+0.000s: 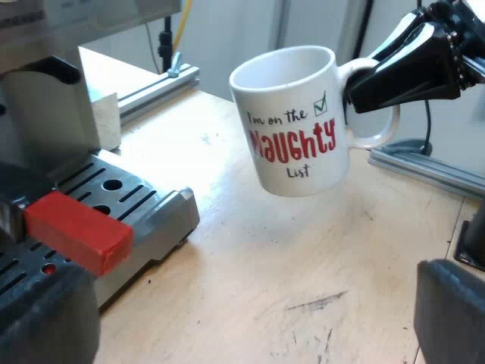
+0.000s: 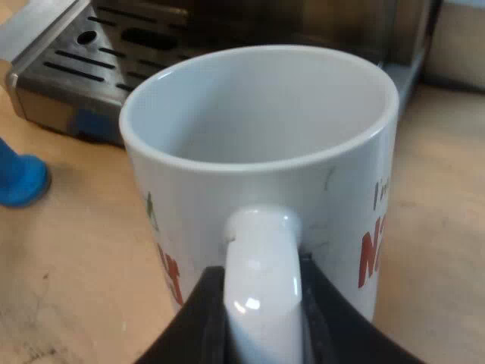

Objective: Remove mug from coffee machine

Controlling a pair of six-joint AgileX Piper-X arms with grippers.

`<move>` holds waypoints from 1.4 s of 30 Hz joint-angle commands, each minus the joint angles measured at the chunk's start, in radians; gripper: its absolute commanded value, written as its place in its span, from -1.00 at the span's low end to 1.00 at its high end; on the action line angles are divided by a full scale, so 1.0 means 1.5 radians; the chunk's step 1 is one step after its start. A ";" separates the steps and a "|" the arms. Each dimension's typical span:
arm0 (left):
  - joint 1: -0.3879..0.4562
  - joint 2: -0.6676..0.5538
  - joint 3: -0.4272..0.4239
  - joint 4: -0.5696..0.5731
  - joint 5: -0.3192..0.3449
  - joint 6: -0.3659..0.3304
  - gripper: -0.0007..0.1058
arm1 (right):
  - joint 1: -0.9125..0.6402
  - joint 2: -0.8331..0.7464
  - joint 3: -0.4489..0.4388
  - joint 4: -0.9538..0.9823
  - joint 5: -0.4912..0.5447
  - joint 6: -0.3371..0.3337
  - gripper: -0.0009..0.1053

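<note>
Seen from your left wrist, the mug (image 1: 292,121) hangs upright over the counter (image 1: 250,265), clear of the drip tray (image 1: 144,205), with your right claw (image 1: 356,83) clamped on its handle (image 1: 377,125) and your left claw (image 1: 246,318) spread apart nearby; seen from your right wrist, the handle points straight back into the clamped claw.

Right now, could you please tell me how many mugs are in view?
1: the mug, held by its handle in the right tool above the table; others may be hidden.
</note>
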 commanded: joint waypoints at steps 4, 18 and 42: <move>-0.008 0.001 0.002 -0.002 0.008 -0.002 0.63 | 0.001 -0.017 -0.009 0.023 0.013 0.015 -0.98; -0.008 0.001 0.082 -0.008 0.008 0.039 0.63 | 0.001 -0.017 0.131 -0.144 0.164 0.014 -0.98; -0.008 0.022 0.094 -0.037 -0.025 0.038 0.63 | -0.022 -0.009 0.267 -0.446 0.350 0.014 -0.98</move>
